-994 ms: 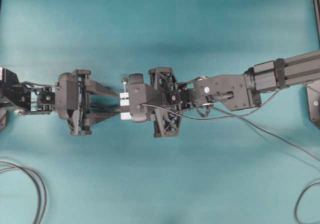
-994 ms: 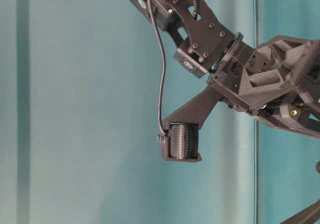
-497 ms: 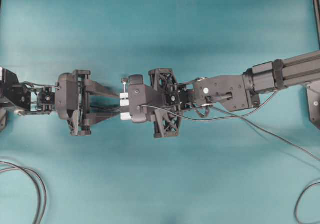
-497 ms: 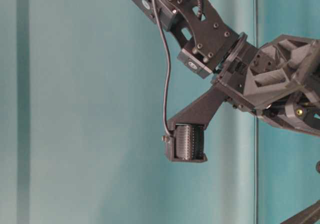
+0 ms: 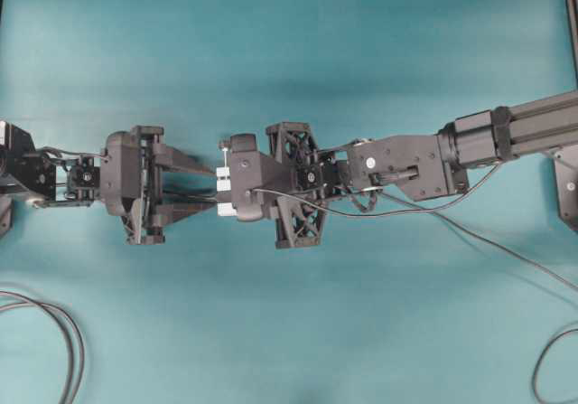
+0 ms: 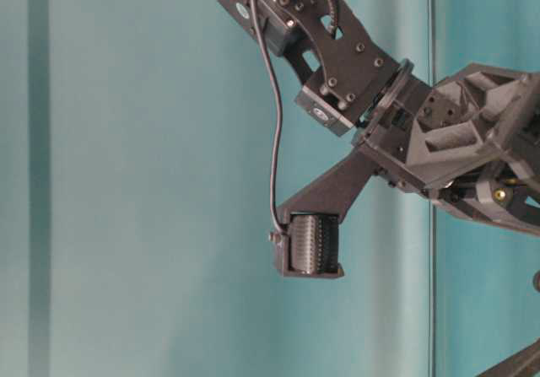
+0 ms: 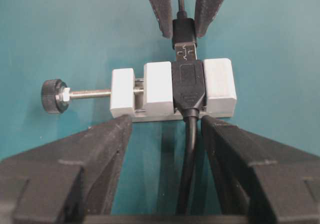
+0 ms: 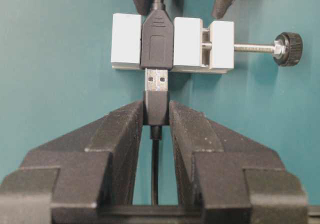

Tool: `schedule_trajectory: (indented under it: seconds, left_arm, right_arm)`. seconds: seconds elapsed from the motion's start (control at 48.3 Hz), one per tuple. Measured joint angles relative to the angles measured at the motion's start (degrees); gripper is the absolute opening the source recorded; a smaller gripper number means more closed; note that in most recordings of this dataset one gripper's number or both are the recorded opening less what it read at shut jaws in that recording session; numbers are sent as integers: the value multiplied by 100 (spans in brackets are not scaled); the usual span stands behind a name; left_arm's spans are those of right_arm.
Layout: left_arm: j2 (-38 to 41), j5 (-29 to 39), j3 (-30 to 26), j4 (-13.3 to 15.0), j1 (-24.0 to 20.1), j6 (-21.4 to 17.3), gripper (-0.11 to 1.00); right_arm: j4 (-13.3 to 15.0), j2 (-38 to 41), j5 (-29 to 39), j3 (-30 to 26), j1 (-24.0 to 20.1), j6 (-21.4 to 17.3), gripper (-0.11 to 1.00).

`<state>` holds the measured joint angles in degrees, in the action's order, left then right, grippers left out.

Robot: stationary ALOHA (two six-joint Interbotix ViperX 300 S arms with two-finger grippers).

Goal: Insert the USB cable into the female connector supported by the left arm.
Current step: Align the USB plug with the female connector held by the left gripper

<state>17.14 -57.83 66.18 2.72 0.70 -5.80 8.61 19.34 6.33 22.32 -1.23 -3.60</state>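
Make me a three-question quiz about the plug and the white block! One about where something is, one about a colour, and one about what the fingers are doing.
1. Where is the plug's metal tip?
A. at the connector's mouth
B. lying on the table
C. behind the knob

2. What colour is the clamp block?
A. red
B. white
C. yellow

3. What is the right gripper doing?
A. wide open, empty
B. holding the knob
C. pinching the plug

Answers:
1 A: the USB cable has its silver tip against the female connector, part still showing.
2 B: the clamp block is white.
3 C: the right gripper squeezes the plug on both sides, while the left gripper stands spread either side of the connector's cable.
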Motion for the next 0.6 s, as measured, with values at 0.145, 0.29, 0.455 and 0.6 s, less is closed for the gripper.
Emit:
schedule_trajectory:
  seconds: [0.145, 0.29, 0.455, 0.6]
  left_arm:
    - [-9, 0, -9, 0, 0, 0, 68]
    - [-9, 0, -18, 0, 9, -18, 68]
    - [-9, 9, -70, 0, 0, -9, 68]
    - [0, 0, -105, 18, 9, -18, 68]
  right_arm:
    - [0, 0, 0, -9, 0, 0, 22]
    - [0, 18, -9, -26, -9, 0, 22]
    - [-9, 26, -9, -44, -18, 0, 22]
    - [0, 62, -9, -44, -26, 0, 22]
